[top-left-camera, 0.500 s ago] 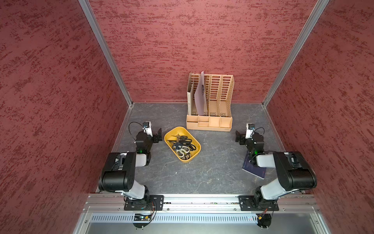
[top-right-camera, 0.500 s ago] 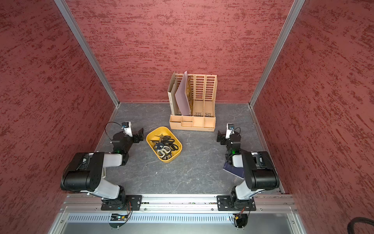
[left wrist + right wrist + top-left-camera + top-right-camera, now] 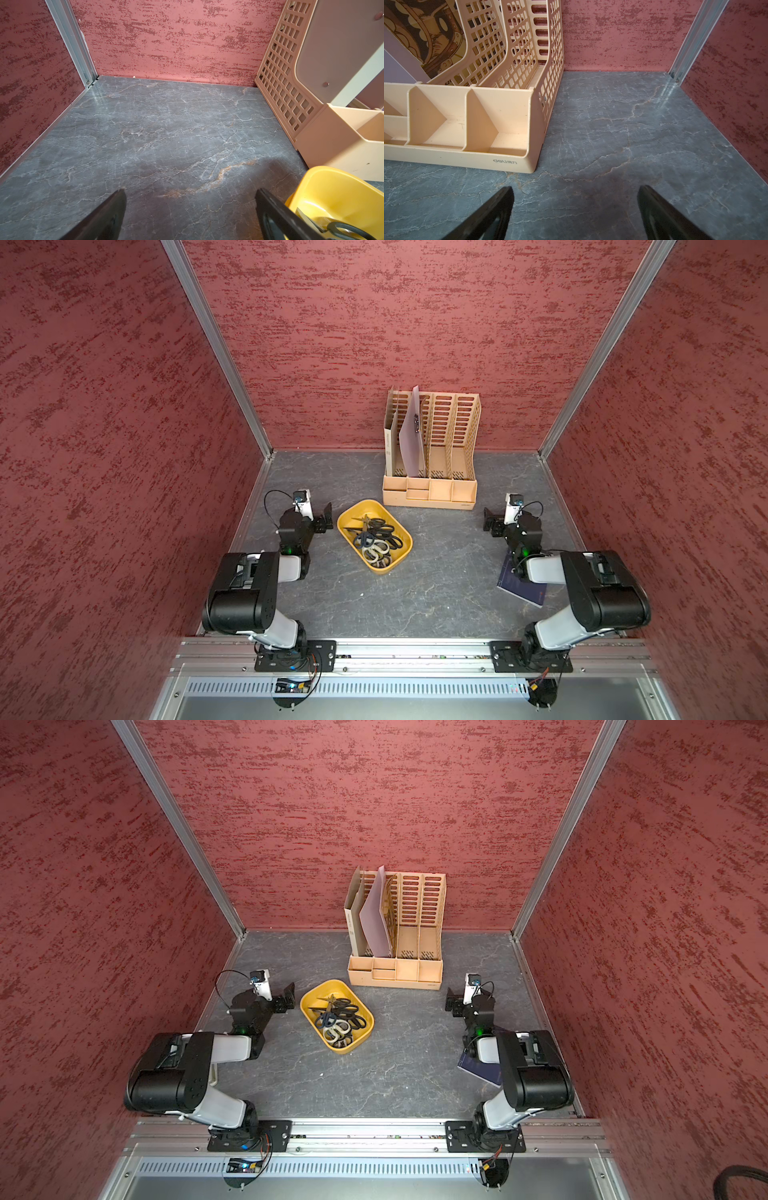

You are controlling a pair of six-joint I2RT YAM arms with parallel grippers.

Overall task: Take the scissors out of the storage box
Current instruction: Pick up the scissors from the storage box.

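Observation:
The storage box (image 3: pixel 341 531) (image 3: pixel 304 1011) is a shallow mustard-yellow tray lying at an angle left of the floor's middle in both top views. Several scissors (image 3: pixel 376 537) (image 3: pixel 338 1017) are piled inside it, black, dark blue and cream handles tangled together. My left gripper (image 3: pixel 318 522) (image 3: pixel 279 1002) sits low just left of the box, open and empty. In the left wrist view, the left gripper (image 3: pixel 190 193) spans bare floor, with the box's corner (image 3: pixel 332 187) and a black scissor handle (image 3: pixel 342 228) beside one finger. My right gripper (image 3: pixel 500 522) (image 3: pixel 575 188) is open over bare floor at the right.
A tall tan slotted file organiser (image 3: pixel 432 456) (image 3: pixel 488 116) stands against the back wall, holding a folder and a lilac clipboard. A dark blue notebook (image 3: pixel 519 589) lies under the right arm. Red walls close in three sides.

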